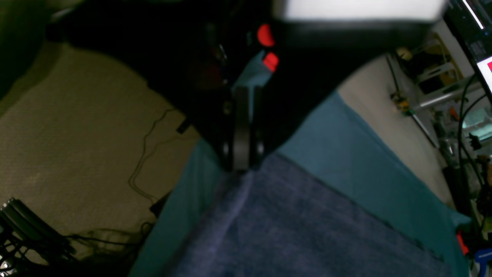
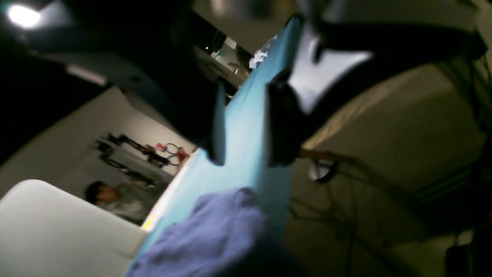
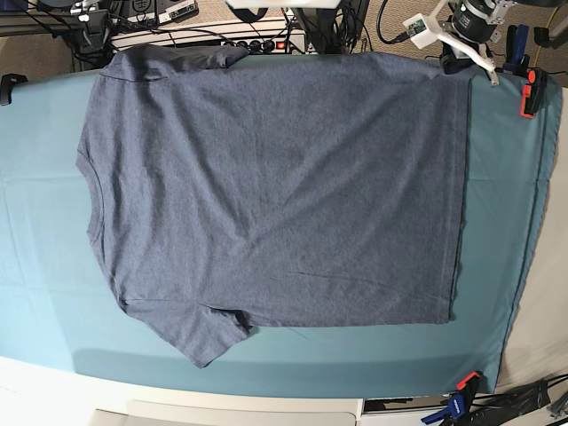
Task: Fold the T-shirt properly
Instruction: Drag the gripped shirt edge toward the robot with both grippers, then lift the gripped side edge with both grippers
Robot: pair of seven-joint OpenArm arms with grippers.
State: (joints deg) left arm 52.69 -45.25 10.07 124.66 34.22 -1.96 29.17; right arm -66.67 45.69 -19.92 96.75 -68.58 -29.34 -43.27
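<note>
The T-shirt lies spread flat on the teal table cloth, plain side up, collar to the left and hem to the right. Its far sleeve is folded over at the top left. My left gripper is at the far right hem corner. In the left wrist view it is shut, its tips pinching the edge of the T-shirt. My right gripper is open and empty, hanging above the cloth with a bunched part of the T-shirt just below it. It does not show in the base view.
An orange clamp holds the cloth at the far right corner. Another clamp sits at the near right edge, and a black one at the far left. Cables and gear line the back edge. A person sits beyond the table.
</note>
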